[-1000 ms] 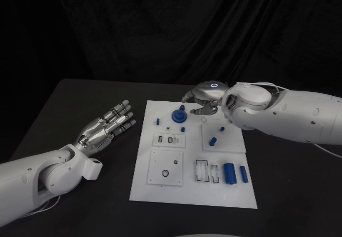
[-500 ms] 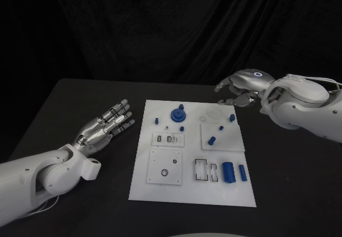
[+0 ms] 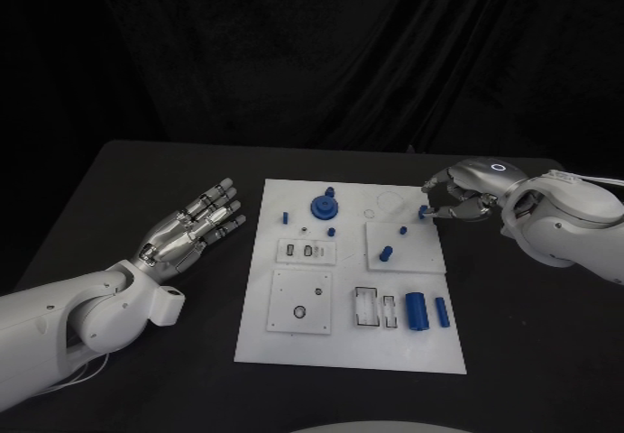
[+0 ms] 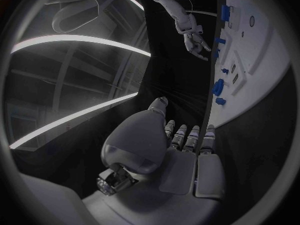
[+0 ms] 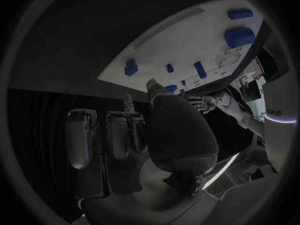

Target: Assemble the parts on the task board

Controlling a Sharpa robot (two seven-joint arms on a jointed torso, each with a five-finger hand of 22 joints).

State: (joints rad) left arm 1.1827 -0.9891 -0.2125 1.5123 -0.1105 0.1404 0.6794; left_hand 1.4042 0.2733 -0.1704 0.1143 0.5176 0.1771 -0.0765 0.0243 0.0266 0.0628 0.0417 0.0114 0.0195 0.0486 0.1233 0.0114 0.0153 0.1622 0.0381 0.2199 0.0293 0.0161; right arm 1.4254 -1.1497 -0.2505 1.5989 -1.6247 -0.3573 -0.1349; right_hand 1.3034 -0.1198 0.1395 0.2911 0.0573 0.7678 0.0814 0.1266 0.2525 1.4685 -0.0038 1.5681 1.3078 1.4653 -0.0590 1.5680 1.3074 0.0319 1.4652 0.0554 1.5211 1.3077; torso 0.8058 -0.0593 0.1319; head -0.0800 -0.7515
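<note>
The white task board [image 3: 299, 338] lies in the middle of the table, also seen in the right wrist view [image 5: 187, 40]. On it stand a blue gear disc [image 3: 325, 210], several small blue pegs, and two blue cylinders [image 3: 417, 310] near the right edge. My right hand [image 3: 462, 194] hovers at the board's far right edge. Its fingers are curled just beside a small blue peg [image 3: 424, 214] [image 5: 131, 66], with nothing held. My left hand [image 3: 195, 227] [image 4: 178, 150] is spread flat and empty, left of the board.
White inset plates with slots and holes [image 3: 302, 305] cover the board's near half. Bare black table [image 3: 143, 180] surrounds the board on all sides. A dark curtain hangs behind the table.
My right hand has left the gear disc at the board's far middle and swung right and nearer, to the peg at the right edge. The left arm has not moved.
</note>
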